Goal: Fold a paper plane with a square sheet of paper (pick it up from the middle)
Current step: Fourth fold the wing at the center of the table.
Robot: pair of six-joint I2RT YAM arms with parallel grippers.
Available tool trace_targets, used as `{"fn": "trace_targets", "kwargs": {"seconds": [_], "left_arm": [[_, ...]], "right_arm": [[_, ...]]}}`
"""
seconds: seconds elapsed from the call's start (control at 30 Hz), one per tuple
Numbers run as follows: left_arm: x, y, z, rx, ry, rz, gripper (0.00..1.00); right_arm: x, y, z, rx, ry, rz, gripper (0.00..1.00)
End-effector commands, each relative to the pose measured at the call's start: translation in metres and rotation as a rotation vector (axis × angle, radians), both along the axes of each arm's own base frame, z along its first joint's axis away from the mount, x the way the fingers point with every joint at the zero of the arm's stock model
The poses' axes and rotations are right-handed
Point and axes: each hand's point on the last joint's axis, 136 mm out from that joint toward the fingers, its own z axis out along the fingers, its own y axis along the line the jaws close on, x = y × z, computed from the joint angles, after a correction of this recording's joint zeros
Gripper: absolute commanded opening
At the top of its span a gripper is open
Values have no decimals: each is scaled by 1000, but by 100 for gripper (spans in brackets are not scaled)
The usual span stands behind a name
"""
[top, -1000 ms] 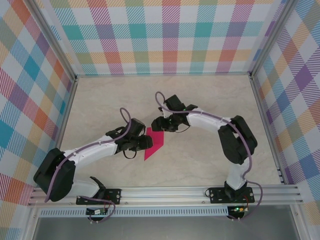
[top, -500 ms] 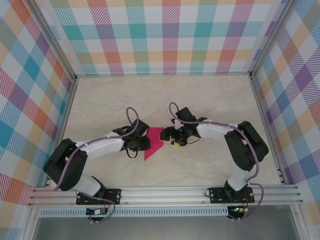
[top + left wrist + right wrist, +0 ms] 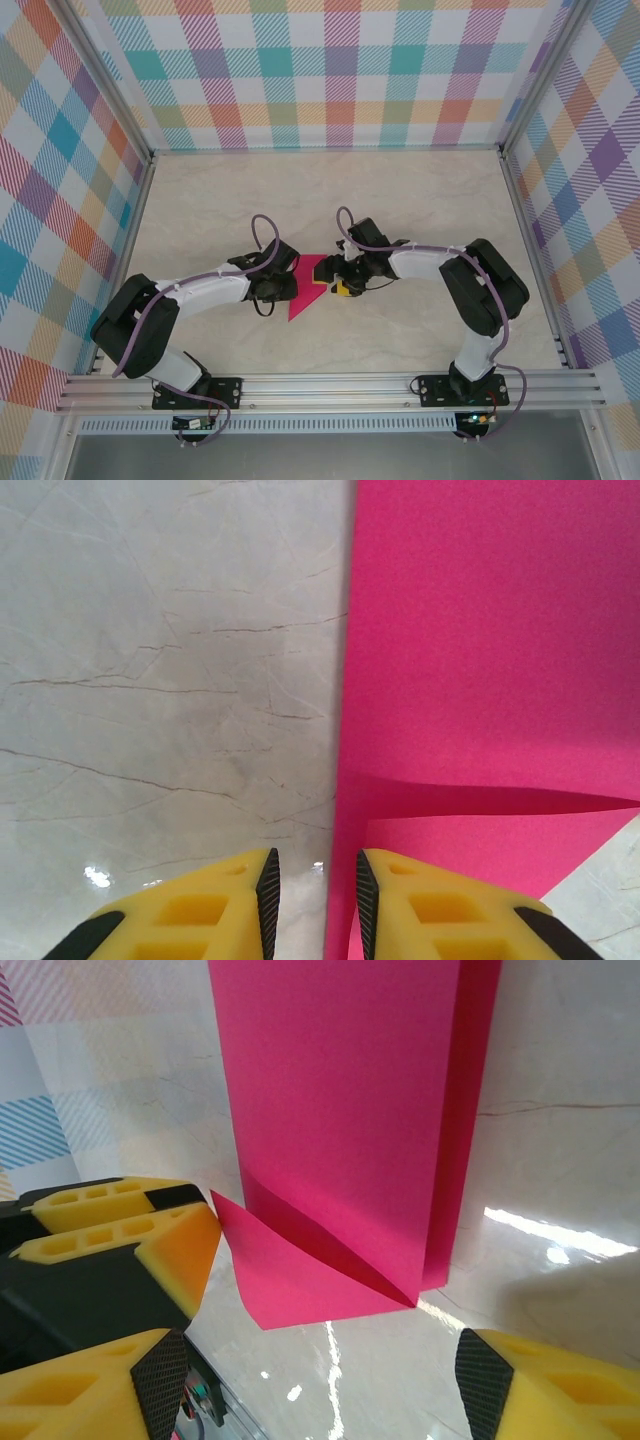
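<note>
**Two pincers, one pink corner: flatten the fold without shifting the sheet**

From above, the sheet of paper [image 3: 306, 292] lies on the surface [image 3: 430, 200] near the middle, already narrowed by folding and with one slanted corner; your left pincer [image 3: 287, 287] sits at its left side and your right pincer [image 3: 338, 284] at its right.

At the left wrist, the left pincer [image 3: 317, 865] stands a slim gap apart and clasps nothing; the paper's long edge [image 3: 480, 660] runs down toward that gap. Use this arm as the hold-down, I would say; bring the pads onto the pink, not onto bare surface, before the other arm works.

At the right wrist, the right pincer [image 3: 320, 1370] is released wide, nothing in it; the turned-over triangular corner [image 3: 300, 1280] lies ahead of its fingers, apparently not pressed flat. Come in low and slow; press from the fold line outward; mind the other yellow fingers close on the left, since a bump would likely skew the sheet.
</note>
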Motion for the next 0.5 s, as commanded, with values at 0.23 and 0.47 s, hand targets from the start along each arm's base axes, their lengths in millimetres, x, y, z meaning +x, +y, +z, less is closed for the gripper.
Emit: {"fn": "trace_targets", "kwargs": {"seconds": [0.23,0.47], "left_arm": [[0,7,0,16,9,27,28],[0,8,0,15,10,28,28]], "right_arm": [[1,16,3,36,20,18,72],[2,23,2,45,22,32,69]]}}
